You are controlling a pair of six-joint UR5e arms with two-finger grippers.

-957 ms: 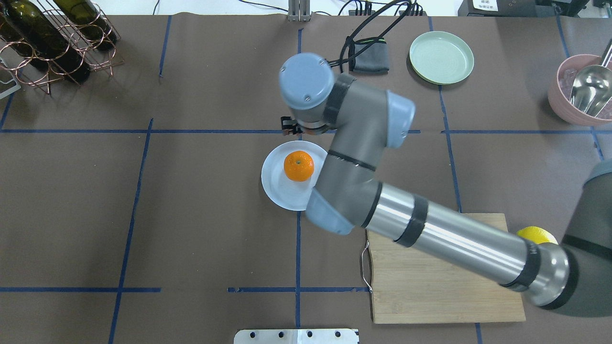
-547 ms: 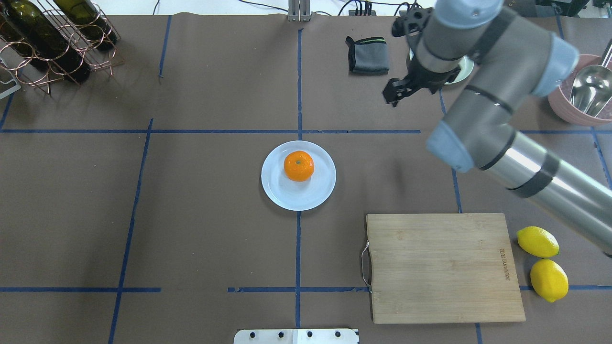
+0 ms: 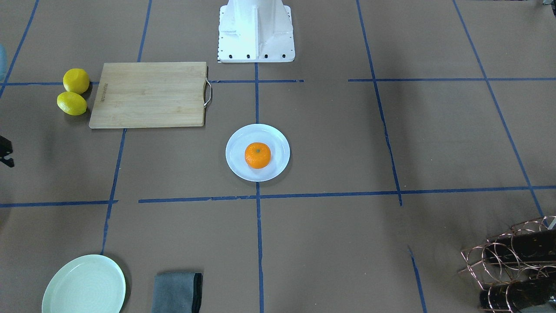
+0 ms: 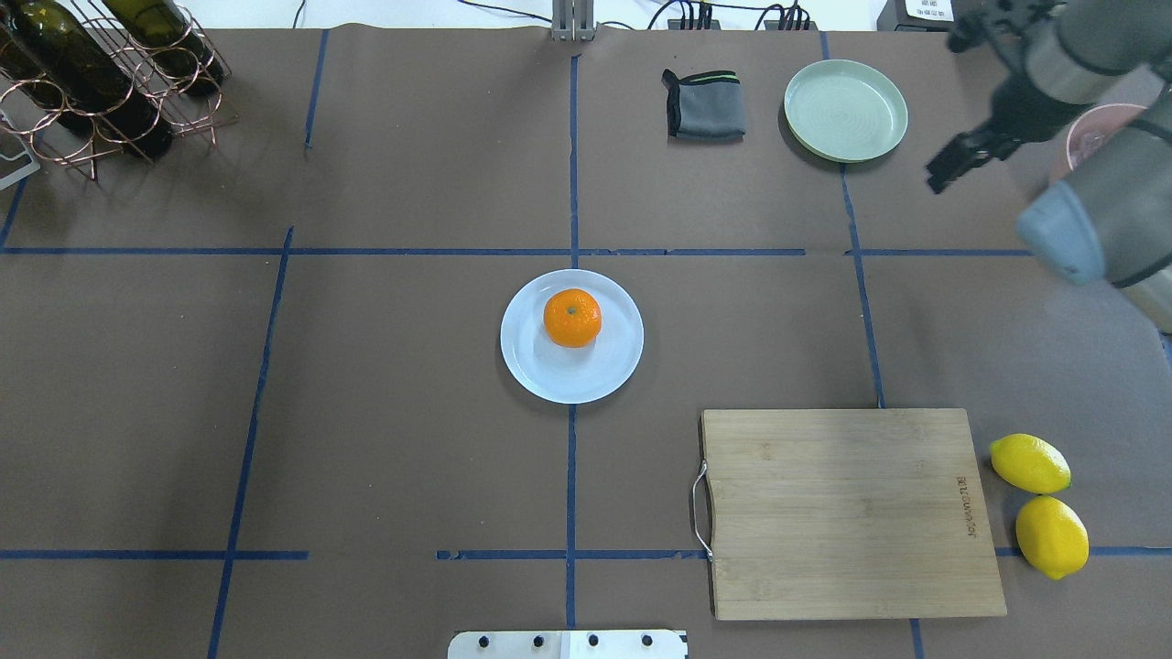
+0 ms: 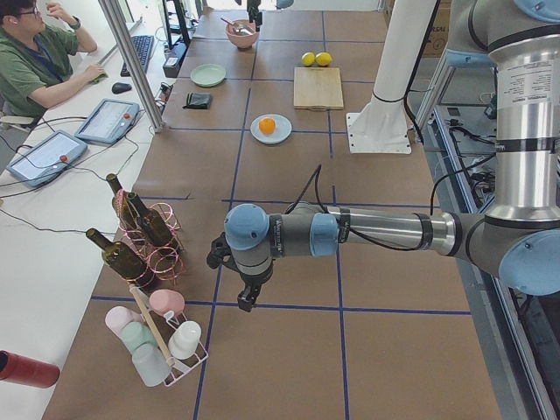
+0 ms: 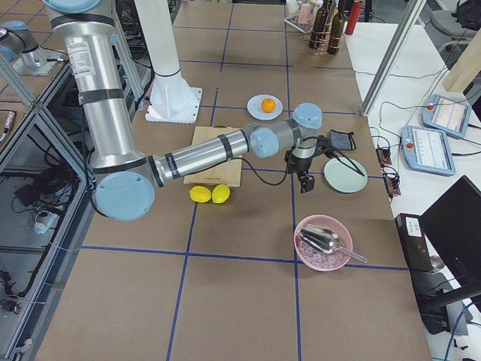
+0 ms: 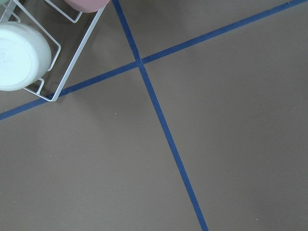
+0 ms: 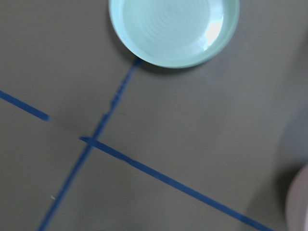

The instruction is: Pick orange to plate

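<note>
The orange [image 4: 572, 318] rests on the pale bluish-white plate [image 4: 536, 371] at the table's middle, a little toward the plate's far side; the front-facing view shows the same orange [image 3: 257, 155] and plate [image 3: 280, 143]. Nothing touches either. My right gripper [image 4: 943, 169] hangs well off to the back right, between the mint plate and the pink bowl, its dark fingers apart and holding nothing. My left gripper [image 5: 246, 302] shows only in the exterior left view, above bare table near the bottle rack. I cannot tell whether it is open or shut.
At the back right are a mint-green plate [image 4: 845, 110], a grey cloth [image 4: 703, 105] and a pink bowl with a metal scoop [image 6: 323, 242]. A wooden cutting board [image 4: 847, 513] and two lemons [image 4: 1030, 464] lie front right. A wine rack [image 4: 101, 73] stands back left.
The right arm has swung from beside the plate to the back right, leaving the orange still on the plate. Cutting board and lemons are uncovered.
</note>
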